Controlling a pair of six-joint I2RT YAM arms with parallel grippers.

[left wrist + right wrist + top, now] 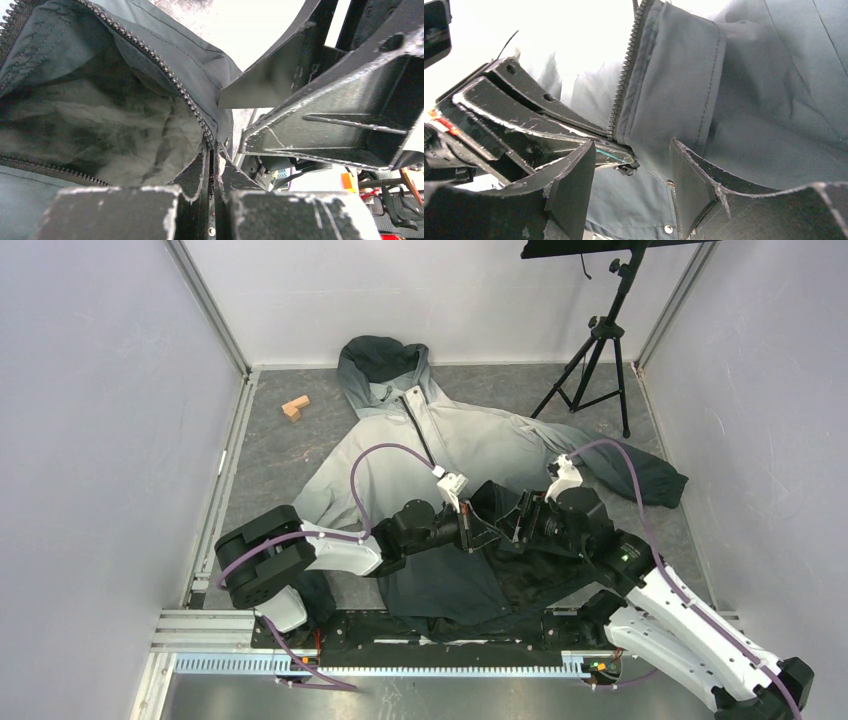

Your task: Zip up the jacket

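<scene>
Jacket [470, 440] flat on table [270, 470], long axis 12–6, hood at 12, hem at 6. Left gripper [478, 530] reaches in from 9, pinched tight on zipper [165, 75] edge. Right gripper [631, 150] enters from 3, jaws half apart astride front flap, gripping nothing

One jacket [470, 440]; one tripod [597, 352]

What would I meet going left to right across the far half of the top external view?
Wooden block → jacket hood → tripod.
</scene>
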